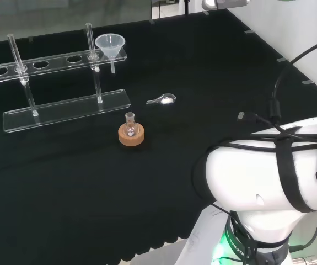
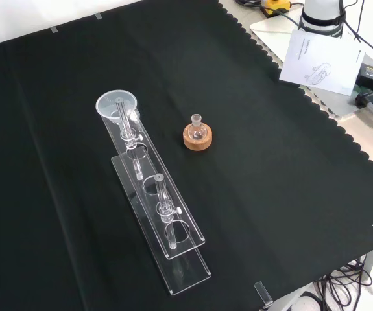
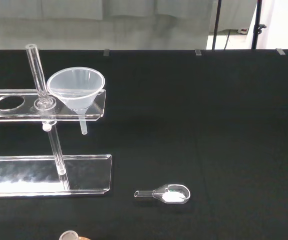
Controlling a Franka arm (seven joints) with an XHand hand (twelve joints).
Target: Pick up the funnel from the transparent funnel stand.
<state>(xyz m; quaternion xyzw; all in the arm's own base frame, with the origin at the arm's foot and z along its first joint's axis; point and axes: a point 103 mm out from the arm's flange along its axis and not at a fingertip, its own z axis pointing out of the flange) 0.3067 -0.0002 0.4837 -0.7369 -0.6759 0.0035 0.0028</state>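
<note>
Head high behind arm; front opposite; both share funnel stand.

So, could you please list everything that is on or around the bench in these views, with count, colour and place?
funnel: one, clear, seated in the end hole of the stand's top bar, right end in the head view.
funnel stand: one, transparent, two upright rods, top bar with holes, at the left of the cloth in the head view.
small flask: one, clear, upright on the cork ring.
cork ring: one, tan, in front of the stand in the head view.
scoop: one, clear, holding white powder, lying on the cloth right of the stand.
black cloth: one, covering the bench.
paper sheet: one, white, beyond the cloth's edge, top right in the front view.
robot arm: one, white, lower right in the head view.
</note>
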